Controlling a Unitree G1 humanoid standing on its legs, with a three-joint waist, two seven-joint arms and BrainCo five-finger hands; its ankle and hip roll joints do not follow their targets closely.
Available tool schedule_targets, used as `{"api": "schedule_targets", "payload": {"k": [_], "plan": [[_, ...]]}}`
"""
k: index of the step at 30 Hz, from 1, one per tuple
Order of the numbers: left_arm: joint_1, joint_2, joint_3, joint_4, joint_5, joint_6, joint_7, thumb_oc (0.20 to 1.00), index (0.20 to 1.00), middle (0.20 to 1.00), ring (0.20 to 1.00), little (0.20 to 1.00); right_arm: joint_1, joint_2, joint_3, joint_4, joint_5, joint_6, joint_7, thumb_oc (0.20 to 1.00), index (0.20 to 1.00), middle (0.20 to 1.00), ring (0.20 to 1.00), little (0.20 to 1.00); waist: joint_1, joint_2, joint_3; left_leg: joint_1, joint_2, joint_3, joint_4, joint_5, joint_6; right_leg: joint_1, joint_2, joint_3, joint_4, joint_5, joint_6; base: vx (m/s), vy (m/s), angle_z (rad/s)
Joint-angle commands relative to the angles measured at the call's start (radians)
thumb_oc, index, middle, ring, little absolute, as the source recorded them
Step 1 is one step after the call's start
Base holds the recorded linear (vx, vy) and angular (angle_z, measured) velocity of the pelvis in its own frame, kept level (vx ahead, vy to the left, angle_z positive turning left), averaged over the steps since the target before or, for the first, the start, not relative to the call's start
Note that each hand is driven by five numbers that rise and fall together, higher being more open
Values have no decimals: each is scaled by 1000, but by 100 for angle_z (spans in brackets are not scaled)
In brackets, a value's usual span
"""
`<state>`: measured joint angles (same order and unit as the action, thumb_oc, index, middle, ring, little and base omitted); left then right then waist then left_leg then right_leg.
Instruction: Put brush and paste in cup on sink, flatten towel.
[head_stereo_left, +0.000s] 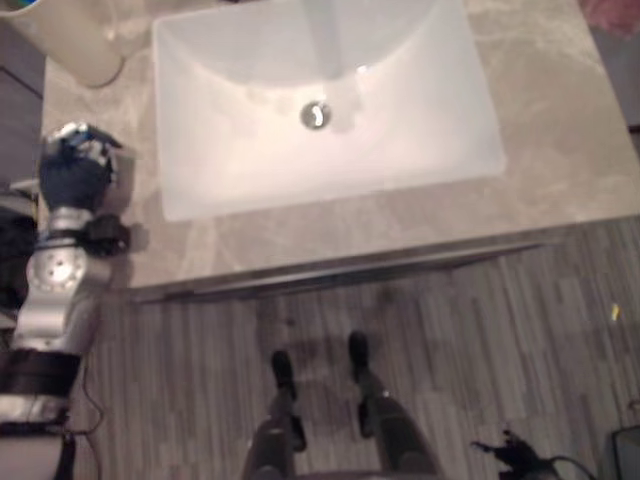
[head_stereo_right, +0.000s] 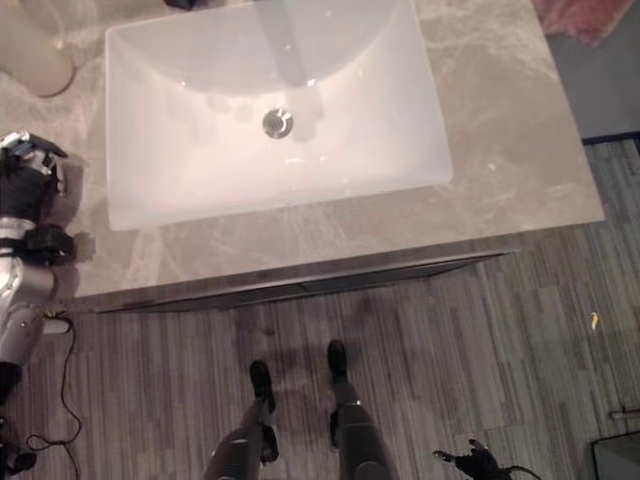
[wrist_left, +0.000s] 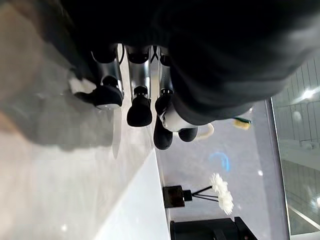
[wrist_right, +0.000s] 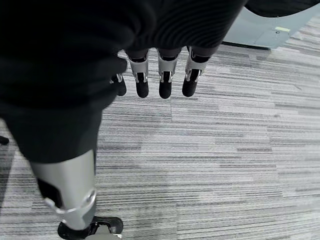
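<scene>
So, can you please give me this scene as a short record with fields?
sink: white, empty
counter: grey stone around sink
cup: pale, far left corner, likely the cup
towel: pink, far right corner, partly cut off
left robot hand: nearly closed, above counter left of sink
right robot hand: open, over floor

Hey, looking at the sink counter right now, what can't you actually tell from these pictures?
- Cup: top cut off by the left eye view's edge, so its contents are hidden.
- Pink cloth, possibly the towel: mostly cut off at the right eye view's corner; lie unclear.
- Left hand: fingers hidden under its dark cover in the eye views.
</scene>
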<state>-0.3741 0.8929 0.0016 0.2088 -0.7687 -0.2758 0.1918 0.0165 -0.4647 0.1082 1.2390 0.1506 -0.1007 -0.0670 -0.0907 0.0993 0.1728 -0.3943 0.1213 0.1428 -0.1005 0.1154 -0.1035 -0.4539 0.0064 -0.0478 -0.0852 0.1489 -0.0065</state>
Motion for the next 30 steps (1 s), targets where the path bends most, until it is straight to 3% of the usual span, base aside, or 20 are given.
{"api": "schedule_targets", "payload": {"k": [1,13,19,30], "plan": [[-93,73,37,64,-2,-37,5,200,200,200,200,200,28,-37,-5,28,-8,12,3,1000,1000,1000,1000,1000,-29,-26,29,128,-43,-13,13,-84,8,50,-53,-2,26,-72,84,-4,42,4],[-275,182,-63,170,10,-46,19,200,200,200,200,200,17,-37,17,18,21,3,7,1000,1000,1000,1000,1000,-40,-63,25,50,-46,-4,13,-56,-3,-15,-46,22,-2,-31,99,10,12,-1],[-380,226,-108,223,25,-55,44,200,200,200,200,200,39,-48,-27,42,71,-1,5,1000,1000,1000,1000,1000,-44,-81,25,-13,-37,6,13,-28,-12,-78,-33,41,-2,-20,109,24,-10,-15],[-400,227,-106,327,7,-48,53,200,200,200,200,200,46,-51,-26,50,82,-1,14,1000,1000,1000,1000,1000,-47,-86,6,-2,-26,14,13,-35,-11,-86,-24,60,-2,-27,102,21,1,-4]]}}
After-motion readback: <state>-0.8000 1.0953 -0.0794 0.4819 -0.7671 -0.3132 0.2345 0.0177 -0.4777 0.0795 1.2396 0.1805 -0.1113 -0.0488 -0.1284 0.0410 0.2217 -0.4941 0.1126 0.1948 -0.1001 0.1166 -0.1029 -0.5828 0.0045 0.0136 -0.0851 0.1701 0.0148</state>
